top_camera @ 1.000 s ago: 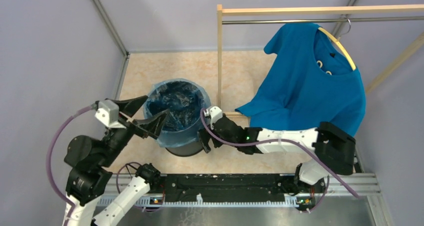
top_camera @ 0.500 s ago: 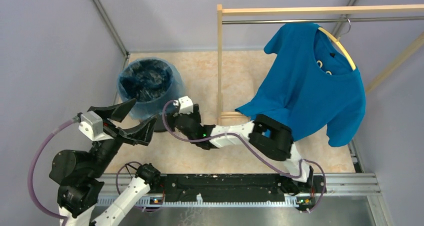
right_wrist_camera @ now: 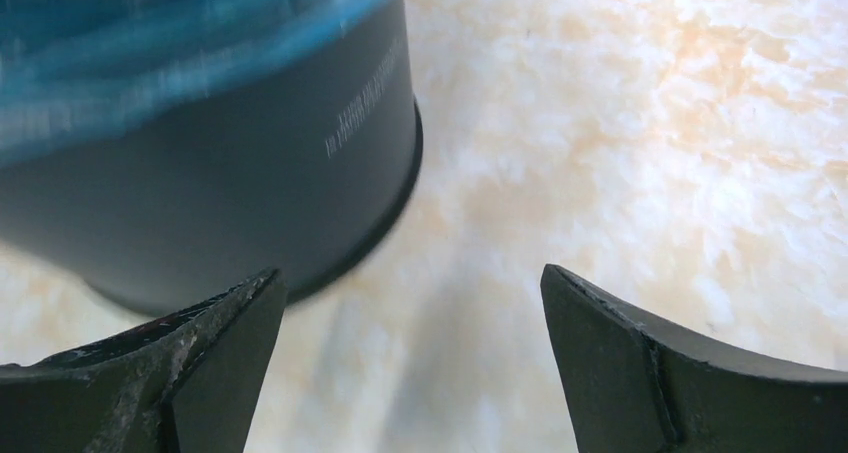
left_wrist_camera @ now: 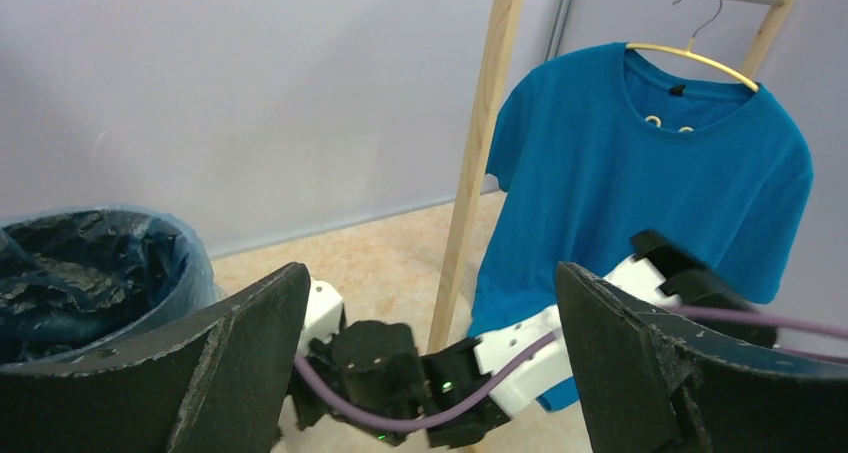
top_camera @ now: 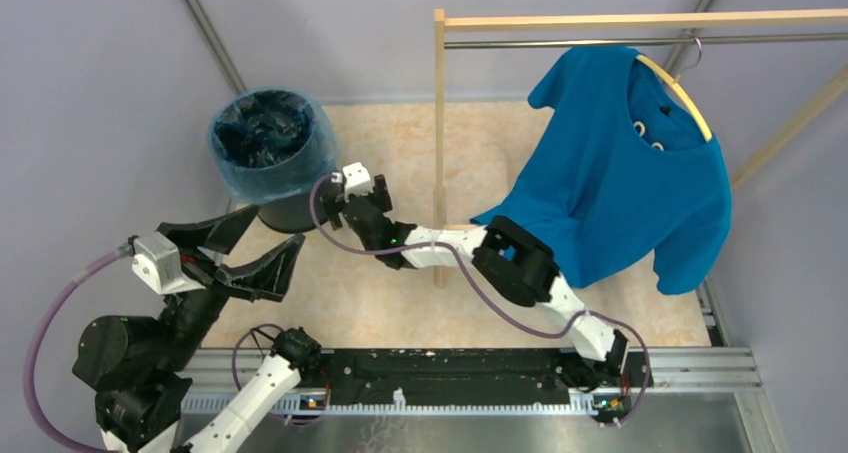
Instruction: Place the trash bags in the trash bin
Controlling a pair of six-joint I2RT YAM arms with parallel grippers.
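Far-left corner of the rig: the black trash bin (right_wrist_camera: 220, 173) stands upright on the marbled tabletop (top_camera: 500, 143), close to the side wall. The light-blue trash bag (top_camera: 262, 138) is already inside it. Its crinkled body fills the opening and its edge is folded down over the rim, prob. so the liner cannot slip in.

The right gripper (right_wrist_camera: 408, 271) reaches across w/ jaws spread wide and nothing between them. It sits low, just beside the bin's right wall near the base. Whether a finger touches the plastic cannot be told, as the wrist view is blurred. That low, wide stance looks suited to nudging or steadying the bin, not to picking at the bag.

The left gripper (left_wrist_camera: 430, 303) hangs on the near side of the bin, also spread and empty, aimed past it toward the other arm. This probably leaves its partner room to work.

At right, well apart from the bin, a blue T-shirt (top_camera: 620, 173) hangs on a yellow hanger (top_camera: 680, 93) from the wooden rack (top_camera: 438, 123). Neither gripper holds it now.

By the look of it the job is still under way; the bin is still being moved.
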